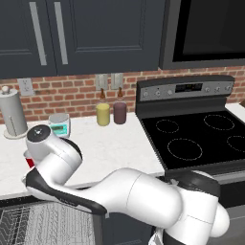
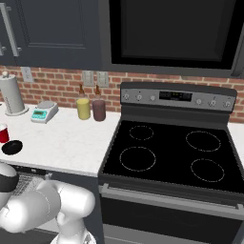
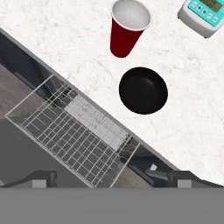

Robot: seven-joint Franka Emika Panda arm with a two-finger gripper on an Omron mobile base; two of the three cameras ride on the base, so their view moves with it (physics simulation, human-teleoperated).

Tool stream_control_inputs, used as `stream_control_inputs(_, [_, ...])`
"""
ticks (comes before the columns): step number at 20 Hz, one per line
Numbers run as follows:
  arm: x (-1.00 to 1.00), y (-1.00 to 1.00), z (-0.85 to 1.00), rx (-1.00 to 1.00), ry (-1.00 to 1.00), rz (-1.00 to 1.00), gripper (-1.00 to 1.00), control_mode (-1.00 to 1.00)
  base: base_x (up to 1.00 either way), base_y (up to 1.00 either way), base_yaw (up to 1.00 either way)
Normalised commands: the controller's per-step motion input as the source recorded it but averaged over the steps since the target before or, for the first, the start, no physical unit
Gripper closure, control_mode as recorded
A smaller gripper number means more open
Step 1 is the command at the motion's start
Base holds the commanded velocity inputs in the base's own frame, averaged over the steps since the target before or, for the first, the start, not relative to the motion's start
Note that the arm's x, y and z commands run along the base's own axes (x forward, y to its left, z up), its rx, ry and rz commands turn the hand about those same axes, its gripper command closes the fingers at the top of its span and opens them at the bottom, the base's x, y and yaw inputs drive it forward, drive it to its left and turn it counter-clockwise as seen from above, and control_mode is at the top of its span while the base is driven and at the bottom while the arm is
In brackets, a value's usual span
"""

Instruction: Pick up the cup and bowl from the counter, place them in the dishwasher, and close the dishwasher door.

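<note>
Looking down from above the worktop [image 3: 65, 35] edge. The cup [image 3: 127, 27] stands upright, mouth open to me, and the bowl [image 3: 143, 90] sits just beside it, nearer the edge, apart from it. From the right base camera both sit at the far left of the worktop, the cup behind the bowl.

My end effector [image 3: 111, 180] hovers over the open dishwasher [image 3: 26, 144], its fingers spread wide and holding nothing. The wire rack [image 3: 74, 131] lies pulled out below the edge.

Handling, as I judge it: the cup looks like thin light plastic, likely to flex or tip if nudged; best pinched across the wall below the rim, or over the rim with one finger inside. The bowl is low, smooth and probably slippery; its rim is the only real hold, one finger in, one out.

Around: a small scale [image 3: 205, 15] with a teal face sits near the cup, clear of it. Further back on the left base camera stand a yellow canister [image 1: 103, 114], a maroon canister [image 1: 119, 113] and a paper towel roll [image 1: 13, 114], the two canisters close together. Nothing blocks the path to the rack.
</note>
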Motion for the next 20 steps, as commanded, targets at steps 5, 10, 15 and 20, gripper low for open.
stream_control_inputs(5, [0.20, 0.00, 0.00, 0.00, 0.00, 0.06, -1.00, -1.00, 0.00, 0.00, 0.00])
stream_control_inputs(10, [0.28, 0.00, 0.00, 0.00, 0.00, 0.03, -1.00, -1.00, 0.00, 0.00, 0.00])
stream_control_inputs(15, [0.22, 0.00, 0.00, 0.00, 0.00, 0.02, -1.00, -1.00, 0.00, 0.00, 0.00])
stream_control_inputs(20, [0.12, 0.12, 0.00, 0.00, 0.00, 0.06, -1.00, -1.00, 0.00, 0.00, 0.00])
